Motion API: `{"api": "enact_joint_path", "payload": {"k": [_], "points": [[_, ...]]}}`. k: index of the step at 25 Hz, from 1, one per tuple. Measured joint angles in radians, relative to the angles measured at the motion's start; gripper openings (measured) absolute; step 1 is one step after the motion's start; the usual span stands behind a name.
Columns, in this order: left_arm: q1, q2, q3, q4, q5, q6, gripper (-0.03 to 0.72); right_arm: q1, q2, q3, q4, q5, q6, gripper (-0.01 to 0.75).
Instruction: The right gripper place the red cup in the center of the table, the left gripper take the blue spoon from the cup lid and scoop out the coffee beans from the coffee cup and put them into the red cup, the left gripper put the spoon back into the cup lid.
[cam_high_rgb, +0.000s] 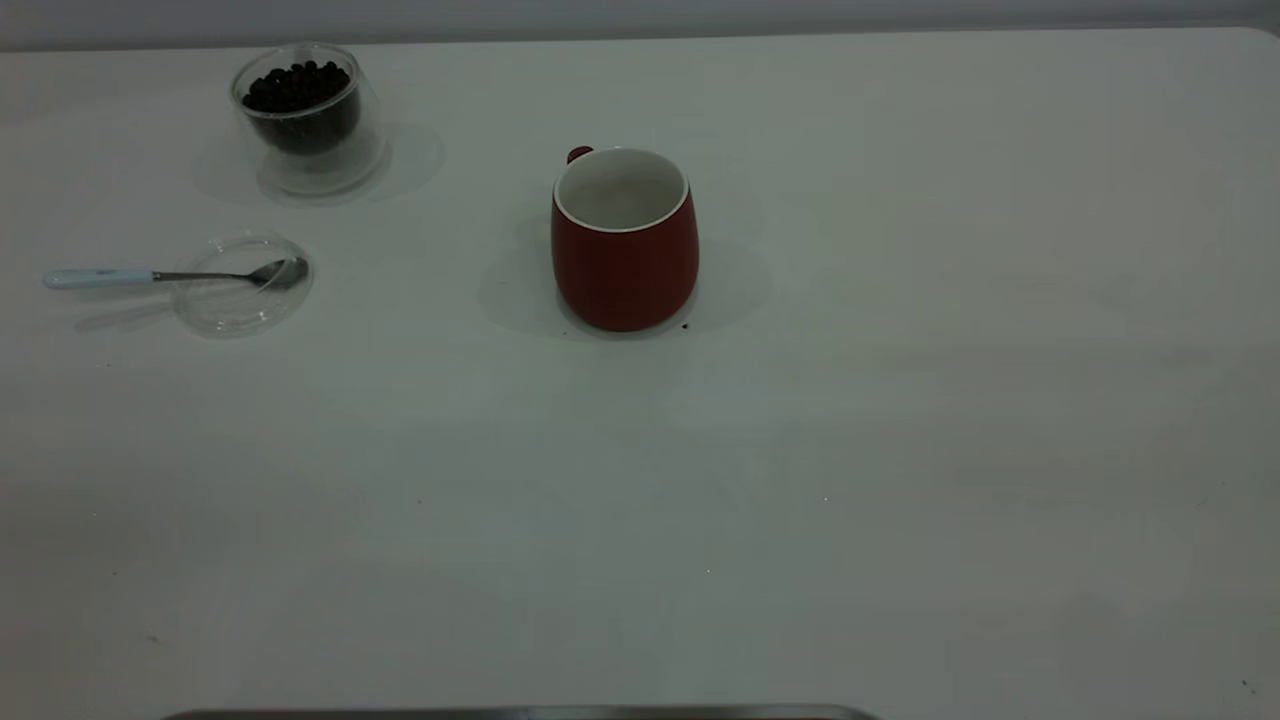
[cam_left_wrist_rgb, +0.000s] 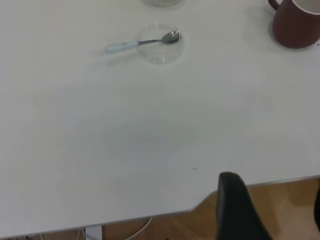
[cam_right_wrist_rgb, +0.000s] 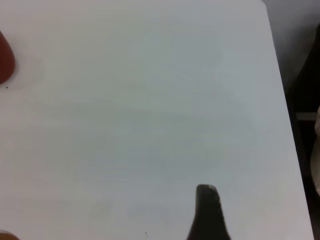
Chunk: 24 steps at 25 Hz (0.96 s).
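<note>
Exterior view: your red cup (cam_high_rgb: 625, 262) sits mid-tabletop (cam_high_rgb: 800, 480), upright.
Spoon (cam_high_rgb: 170, 275) rests across the lid (cam_high_rgb: 240, 300), beans (cam_high_rgb: 298, 88) fill the glass cup (cam_high_rgb: 310, 130); left tool is part open, right tool is open.

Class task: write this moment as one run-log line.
red cup: upright, mid-table | blue spoon: bowl on cup lid | coffee beans: in coffee cup
</note>
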Motion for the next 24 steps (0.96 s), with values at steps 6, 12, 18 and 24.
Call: {"api": "enact_joint_path", "payload": {"k": [6, 12, 18, 24], "points": [[0.0, -0.016, 0.0, 0.0, 0.0, -0.001, 0.433, 0.0, 0.0, 0.0, 0.0, 0.0, 0.0, 0.59], [0.0, -0.023, 0.0, 0.0, -0.001, -0.001, 0.433, 0.0, 0.0, 0.0, 0.0, 0.0, 0.0, 0.59], [0.0, -0.023, 0.0, 0.0, -0.001, -0.001, 0.433, 0.0, 0.0, 0.0, 0.0, 0.0, 0.0, 0.59], [0.0, -0.023, 0.0, 0.0, -0.001, -0.001, 0.433, 0.0, 0.0, 0.0, 0.0, 0.0, 0.0, 0.59]]}}
